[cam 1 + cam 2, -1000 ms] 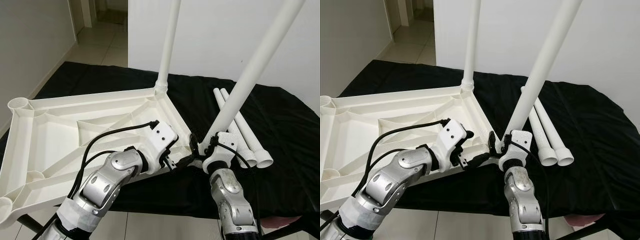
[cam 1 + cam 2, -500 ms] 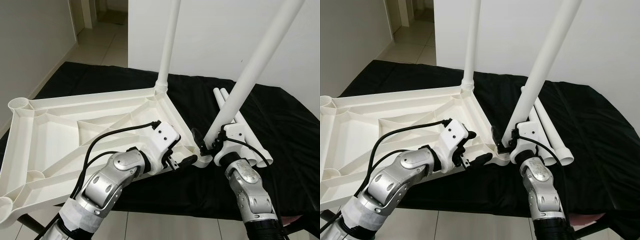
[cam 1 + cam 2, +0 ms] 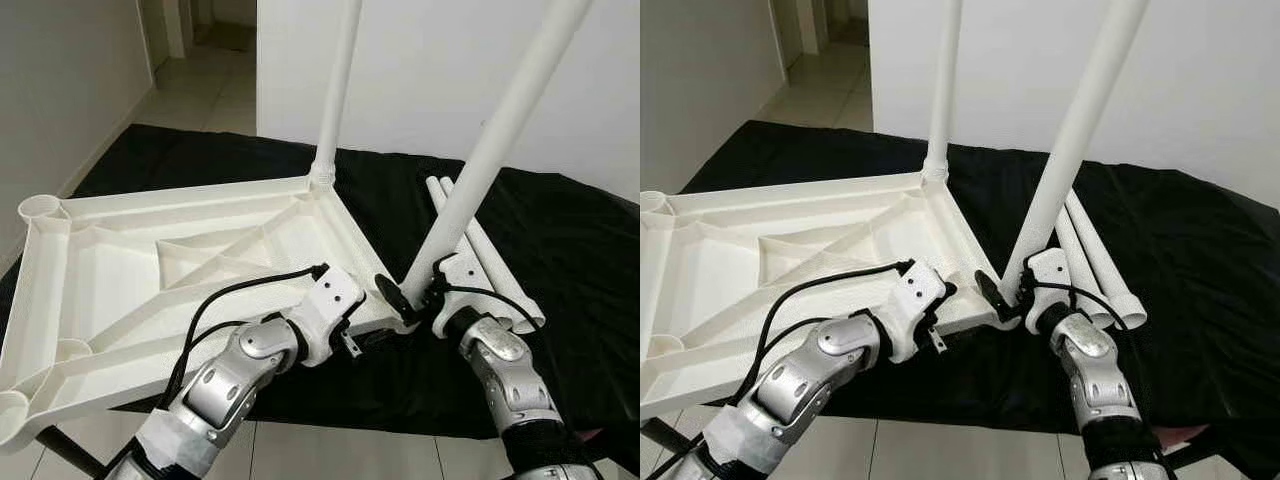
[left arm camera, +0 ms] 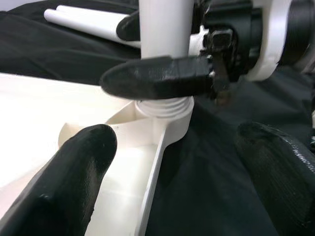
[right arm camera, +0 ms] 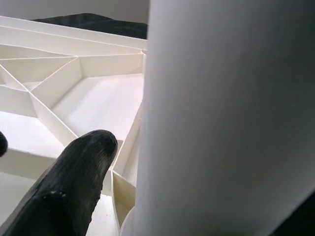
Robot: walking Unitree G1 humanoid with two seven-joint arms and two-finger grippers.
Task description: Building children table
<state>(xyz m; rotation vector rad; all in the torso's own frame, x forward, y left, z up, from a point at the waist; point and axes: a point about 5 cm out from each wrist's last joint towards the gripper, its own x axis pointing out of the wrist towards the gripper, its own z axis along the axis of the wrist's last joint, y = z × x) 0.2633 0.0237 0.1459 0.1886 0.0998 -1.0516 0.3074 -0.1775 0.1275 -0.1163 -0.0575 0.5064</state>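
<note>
A humanoid robot fits a second leg to an upturned white children's tabletop [image 3: 150,270] lying on a black-draped surface [image 3: 560,240]. The right pincer [image 3: 410,297] is open round the base of the second leg, which leans away to the robot's right instead of standing plumb, its threaded foot sitting in the near corner socket [image 4: 165,109]. The left pincer [image 3: 352,338] hovers just beside that corner with its fingers [image 4: 74,162] spread wide and holding nothing (the tabletop rim passes between them).

The risk, judging from the tilt, is cross-threading: turned at this angle, the leg could bind or jump out of the socket. The tabletop also overhangs the near edge of the surface, so a hard push on the corner might tip or slide it unless the left pincer steadies it. The long leg gives plenty of leverage, and a slip of the grip could swing it over.

One fitted leg [image 3: 338,80] already stands upright at the far corner. Two spare legs [image 3: 490,260] lie side by side on the cloth just behind the right arm, close enough to be nudged as the wrist turns. Empty sockets wait at the left corners [image 3: 38,208]. A tiled floor and a doorway lie beyond.
</note>
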